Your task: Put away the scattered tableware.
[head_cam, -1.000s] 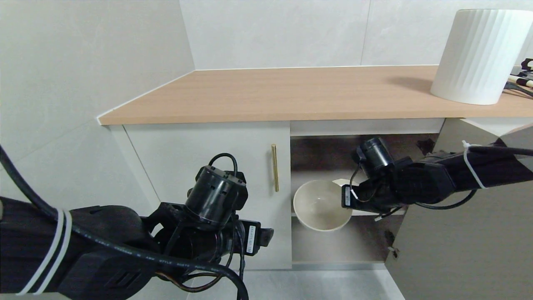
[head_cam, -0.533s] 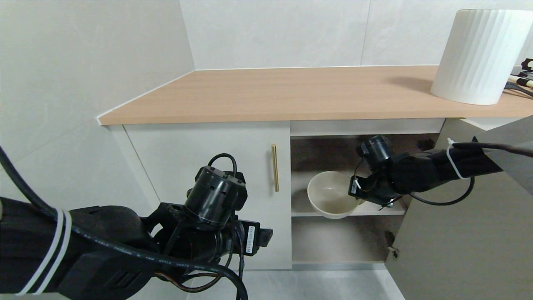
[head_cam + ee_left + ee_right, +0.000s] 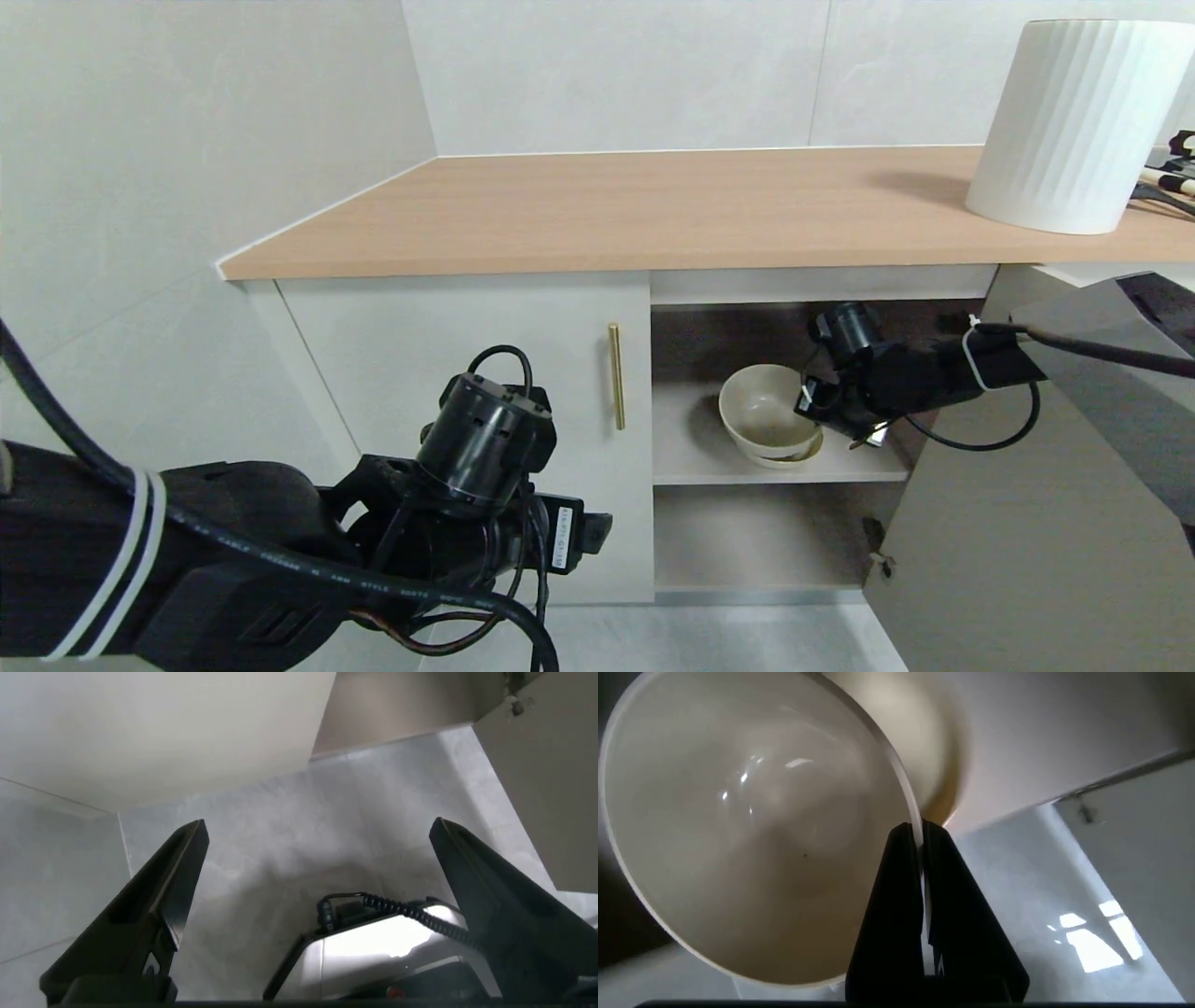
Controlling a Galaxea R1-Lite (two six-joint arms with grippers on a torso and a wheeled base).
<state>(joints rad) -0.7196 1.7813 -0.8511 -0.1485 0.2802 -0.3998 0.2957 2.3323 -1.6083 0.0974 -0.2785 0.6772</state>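
Note:
A cream bowl (image 3: 764, 413) is inside the open cabinet, tilted, just over a shallow cream plate (image 3: 794, 457) on the middle shelf (image 3: 686, 462). I cannot tell whether bowl and plate touch. My right gripper (image 3: 810, 411) is shut on the bowl's right rim. In the right wrist view its black fingers (image 3: 920, 905) pinch the bowl (image 3: 757, 840) at the rim, with the plate (image 3: 934, 756) behind it. My left gripper (image 3: 318, 915) hangs low in front of the closed door, fingers wide apart and open, holding nothing over the grey floor.
The cabinet's right door (image 3: 1027, 523) stands swung open toward me. The left door, with a gold handle (image 3: 615, 375), is closed. On the wooden countertop (image 3: 607, 210) stands a white ribbed container (image 3: 1074, 121), with some utensils (image 3: 1167, 179) beside it.
My right arm carried the bowl from in front of the cabinet deeper inside, down to the plate on the shelf. The left arm stayed still.

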